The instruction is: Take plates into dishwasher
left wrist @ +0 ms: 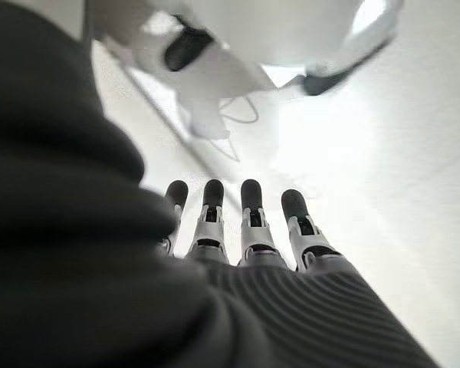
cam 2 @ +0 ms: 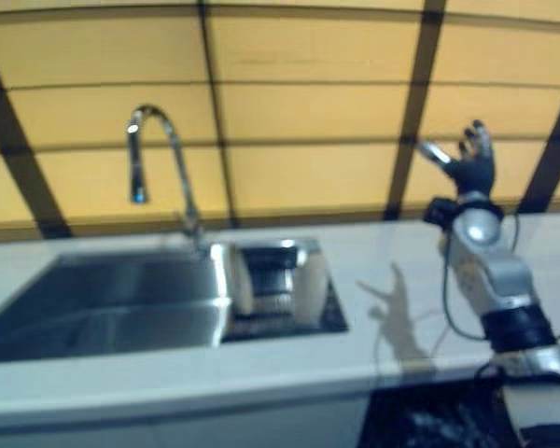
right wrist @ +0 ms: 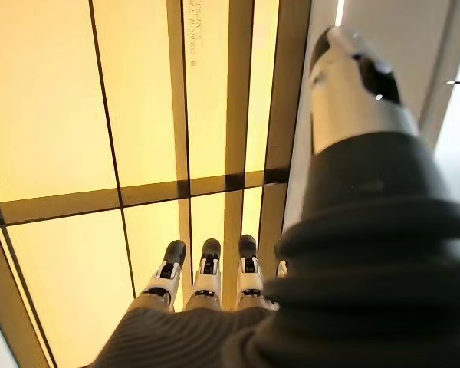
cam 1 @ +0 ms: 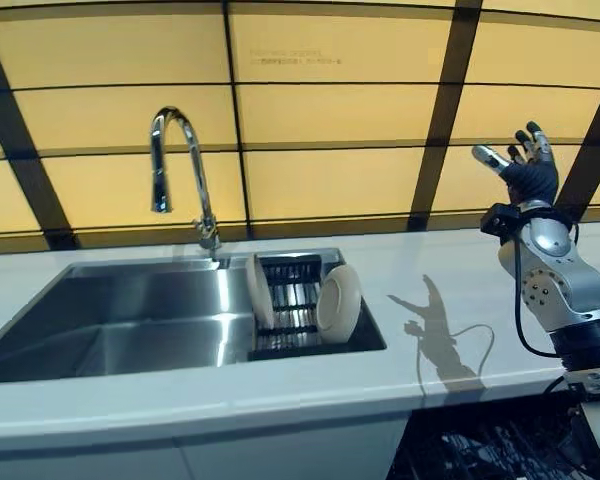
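Two white plates stand on edge in a dark rack [cam 1: 292,300] at the right end of the steel sink [cam 1: 130,310]: one plate [cam 1: 259,292] on the rack's left, the other [cam 1: 338,304] leaning at its right. My right hand [cam 1: 525,168] is raised well above the counter, to the right of the sink, open with fingers spread against the yellow wall and holding nothing. The right wrist view shows its straight fingers [right wrist: 207,272] pointing at the wall panels. My left hand [left wrist: 245,222] appears only in its own wrist view, open, fingers straight, empty, away from the counter.
A curved chrome tap [cam 1: 175,165] rises behind the sink. White counter [cam 1: 450,300] runs right of the sink below my right arm. A dark dishwasher rack [cam 1: 490,450] shows beneath the counter's front edge at the lower right. Yellow wall panels with dark strips back the counter.
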